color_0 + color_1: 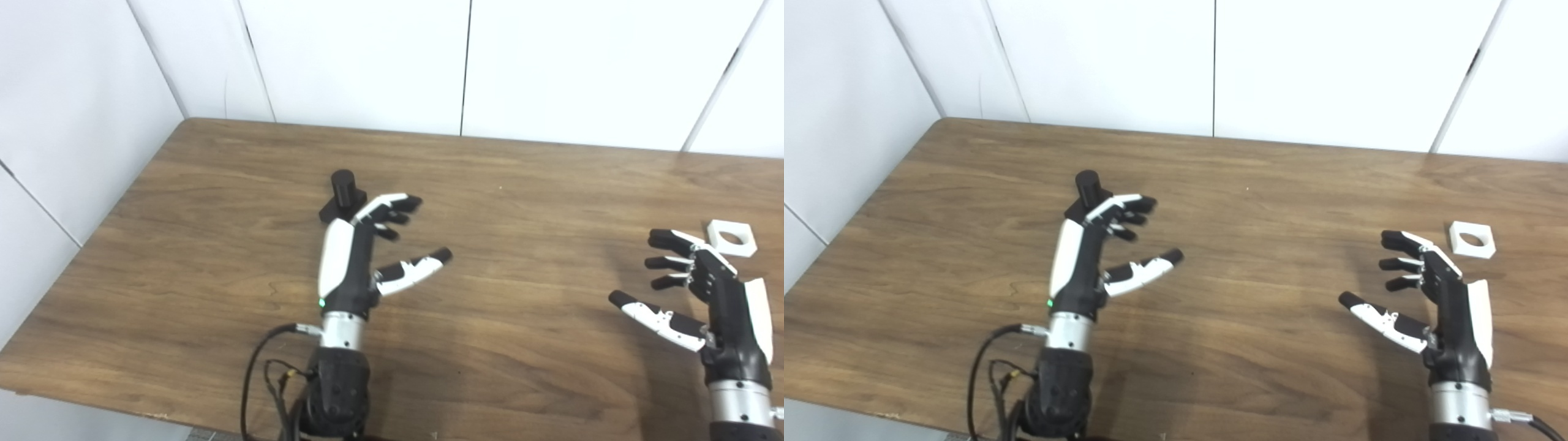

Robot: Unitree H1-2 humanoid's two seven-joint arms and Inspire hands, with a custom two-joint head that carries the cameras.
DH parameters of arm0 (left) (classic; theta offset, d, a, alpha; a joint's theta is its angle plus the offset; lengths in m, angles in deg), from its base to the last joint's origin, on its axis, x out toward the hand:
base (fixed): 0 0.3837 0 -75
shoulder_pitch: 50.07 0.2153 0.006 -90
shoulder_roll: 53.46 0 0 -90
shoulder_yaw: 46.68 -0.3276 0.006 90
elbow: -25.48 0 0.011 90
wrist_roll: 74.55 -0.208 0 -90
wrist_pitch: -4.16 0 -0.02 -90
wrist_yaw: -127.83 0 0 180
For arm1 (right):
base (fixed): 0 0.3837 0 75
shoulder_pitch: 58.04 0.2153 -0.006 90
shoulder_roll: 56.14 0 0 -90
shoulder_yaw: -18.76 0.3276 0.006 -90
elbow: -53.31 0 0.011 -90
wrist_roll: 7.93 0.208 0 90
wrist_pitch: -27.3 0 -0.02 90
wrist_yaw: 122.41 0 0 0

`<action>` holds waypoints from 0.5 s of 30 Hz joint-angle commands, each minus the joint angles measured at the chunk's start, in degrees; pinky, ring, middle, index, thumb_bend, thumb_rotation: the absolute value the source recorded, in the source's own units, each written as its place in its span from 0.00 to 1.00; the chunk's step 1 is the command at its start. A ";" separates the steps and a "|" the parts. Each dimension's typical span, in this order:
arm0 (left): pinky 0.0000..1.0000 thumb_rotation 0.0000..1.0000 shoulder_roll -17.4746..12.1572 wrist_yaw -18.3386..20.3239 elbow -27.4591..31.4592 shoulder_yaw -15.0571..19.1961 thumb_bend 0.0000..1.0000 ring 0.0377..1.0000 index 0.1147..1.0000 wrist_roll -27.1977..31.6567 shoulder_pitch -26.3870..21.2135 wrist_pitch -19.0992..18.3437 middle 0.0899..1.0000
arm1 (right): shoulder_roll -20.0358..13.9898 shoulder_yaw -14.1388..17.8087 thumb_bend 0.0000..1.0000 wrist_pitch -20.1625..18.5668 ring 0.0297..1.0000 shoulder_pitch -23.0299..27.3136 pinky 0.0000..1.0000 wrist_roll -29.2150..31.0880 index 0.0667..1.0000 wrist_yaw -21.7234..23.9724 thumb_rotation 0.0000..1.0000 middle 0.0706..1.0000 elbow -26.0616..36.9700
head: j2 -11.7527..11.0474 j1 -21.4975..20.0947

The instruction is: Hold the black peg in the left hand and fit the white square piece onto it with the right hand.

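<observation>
Black and upright, the peg [343, 195] stood on its square base on the wooden table [520, 184], toward the far left of the work area. It sat just beyond the left hand [358, 257], whose curled fingers [392, 208] reached past it on its right side; whether they touched the base could not be told, since the hand hid part of it. That hand was open, thumb spread well away from the fingers, and held nothing.

Far across the table, the white square piece [1472, 239] lay flat near the right edge, its round hole facing up. It rested just beyond and to the right of the right hand [1448, 300], close to the knuckles but apart from the fingertips [1390, 239], which pointed left, away from it. The right hand was likewise open and empty, fingers loosely bent and thumb stretched out toward the table's middle.

Both forearms came in from the near edge, a dark cable [257, 367] looping beside the left wrist. White wall panels [367, 61] stood behind the table. No writing or brand marks could be read anywhere.
</observation>
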 commanded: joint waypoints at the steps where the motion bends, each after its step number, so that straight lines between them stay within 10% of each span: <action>1: 0.58 0.21 -1.22 -0.56 2.39 0.45 0.75 0.68 0.61 -2.71 -2.91 -0.64 0.69 | 0.02 0.23 0.63 1.30 0.63 1.26 0.49 0.32 0.69 -0.25 0.02 0.71 1.97 | 0.09 -0.04; 15: 0.57 0.22 -8.61 2.87 1.01 1.73 0.77 0.68 0.60 -11.86 -10.33 -7.91 0.70 | -0.40 0.85 0.64 -0.17 0.60 1.40 0.46 1.03 0.68 0.40 0.01 0.71 3.06 | 0.15 -0.43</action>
